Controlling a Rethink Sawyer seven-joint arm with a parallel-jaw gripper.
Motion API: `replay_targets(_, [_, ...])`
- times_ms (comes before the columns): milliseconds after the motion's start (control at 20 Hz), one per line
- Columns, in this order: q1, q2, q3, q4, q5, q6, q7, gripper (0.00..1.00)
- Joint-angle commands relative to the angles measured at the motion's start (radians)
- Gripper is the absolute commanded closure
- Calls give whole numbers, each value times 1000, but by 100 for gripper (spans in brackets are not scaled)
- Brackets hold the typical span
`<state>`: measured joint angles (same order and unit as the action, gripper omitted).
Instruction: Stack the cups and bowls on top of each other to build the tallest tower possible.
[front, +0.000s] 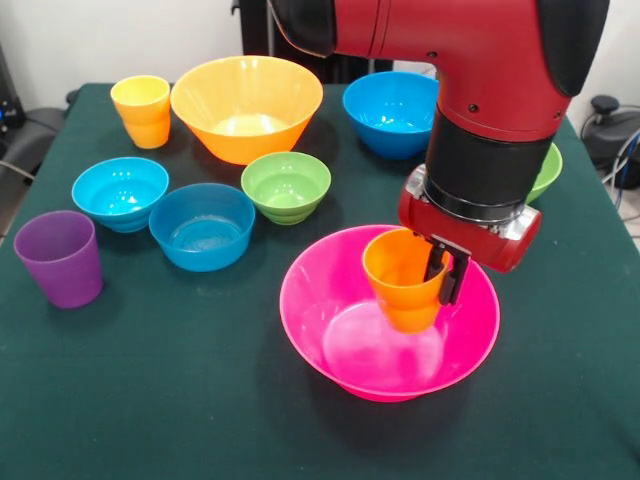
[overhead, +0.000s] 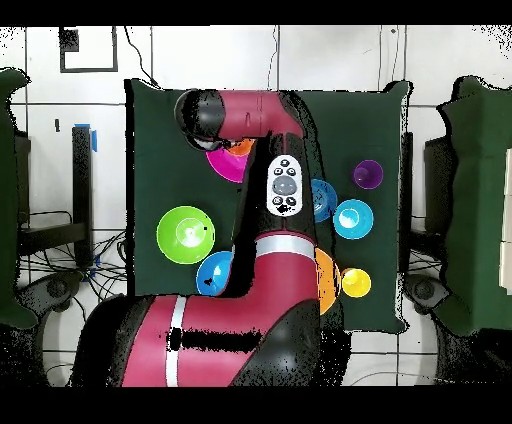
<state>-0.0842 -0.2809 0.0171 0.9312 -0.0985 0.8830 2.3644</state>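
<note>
I have the end effector (front: 441, 272) clamped on the rim of the orange cup (front: 402, 279), which hangs upright just above the pink bowl's (front: 325, 290) floor, so the set-down lies straight below, along the cup's vertical axis.

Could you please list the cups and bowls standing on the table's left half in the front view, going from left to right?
Purple cup → cyan bowl → yellow cup → blue bowl → large orange bowl → small green bowl.
</note>
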Motion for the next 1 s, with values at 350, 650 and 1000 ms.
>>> replay_targets(350, [-31, -9, 117, 72, -36, -4, -186, 100])
replay_targets(650, [-53, -27, 122, 75, -41, 20, -226, 100])
replay_targets(1000, [-66, -22, 127, 65, -52, 17, -241, 100])
